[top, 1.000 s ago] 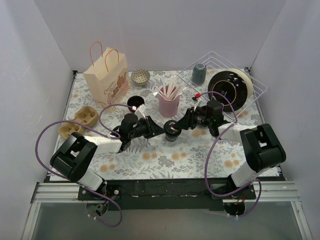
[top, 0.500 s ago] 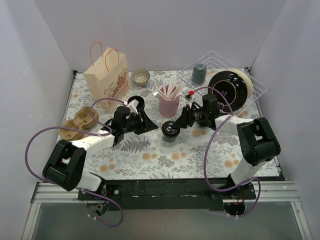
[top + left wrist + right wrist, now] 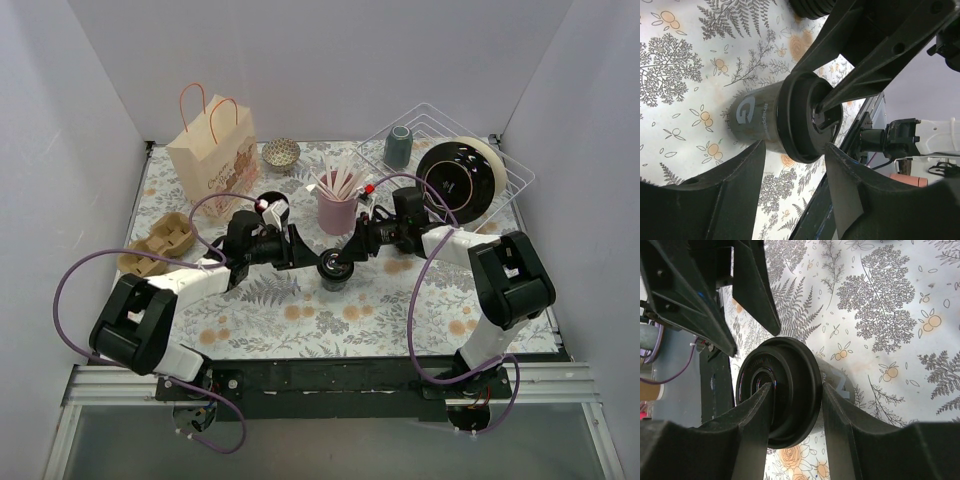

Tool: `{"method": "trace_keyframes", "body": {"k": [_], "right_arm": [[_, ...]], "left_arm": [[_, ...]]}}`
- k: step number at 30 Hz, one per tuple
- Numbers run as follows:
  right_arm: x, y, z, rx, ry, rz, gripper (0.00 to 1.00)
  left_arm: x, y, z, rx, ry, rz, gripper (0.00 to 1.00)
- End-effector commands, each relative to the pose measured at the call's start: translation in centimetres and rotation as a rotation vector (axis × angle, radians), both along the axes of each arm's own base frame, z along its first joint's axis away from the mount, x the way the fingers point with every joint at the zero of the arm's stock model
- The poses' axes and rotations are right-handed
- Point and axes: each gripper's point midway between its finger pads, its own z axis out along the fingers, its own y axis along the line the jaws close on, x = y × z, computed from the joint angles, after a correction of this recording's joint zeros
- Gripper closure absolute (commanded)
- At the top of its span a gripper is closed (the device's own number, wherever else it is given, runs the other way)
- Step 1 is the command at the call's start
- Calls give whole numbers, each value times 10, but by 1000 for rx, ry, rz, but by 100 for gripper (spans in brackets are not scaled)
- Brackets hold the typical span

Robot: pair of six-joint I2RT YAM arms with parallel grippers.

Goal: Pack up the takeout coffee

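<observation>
Both arms meet at the coffee cup [image 3: 335, 268], which stands lidded near mid-table [image 3: 400, 310] and well apart from the paper bag [image 3: 212, 155] at rear left, prob. where it's headed. The right gripper [image 3: 795, 387] sits over the lid w/ fingers parted, one by the lid's middle, one at its rim; can't tell if it's actually pinching. The left gripper [image 3: 794, 147] is about half open just short of the cup's side, apparently to take it by the body.

The takeout coffee [image 3: 757, 120] has a see-through plastic wall and glossy plastic lid [image 3: 790, 370].
</observation>
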Motion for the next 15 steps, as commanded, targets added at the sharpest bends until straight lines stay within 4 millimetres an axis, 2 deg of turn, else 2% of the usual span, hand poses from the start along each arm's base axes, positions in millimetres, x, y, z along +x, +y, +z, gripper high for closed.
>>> {"method": "trace_keyframes", "body": {"k": [1,10,15], "right_arm": [[-37,-28,-88,-282,171,-21,78],[-38,-28,-91,-287,173,-16,80],[-40,-28,-95,-293,185,-14,81]], "left_arm": [[3,-3,-1,-10,-19,-26,53],[9,3,-12,18,-27,36,59],[4,9,-22,31,-10,67,62]]}}
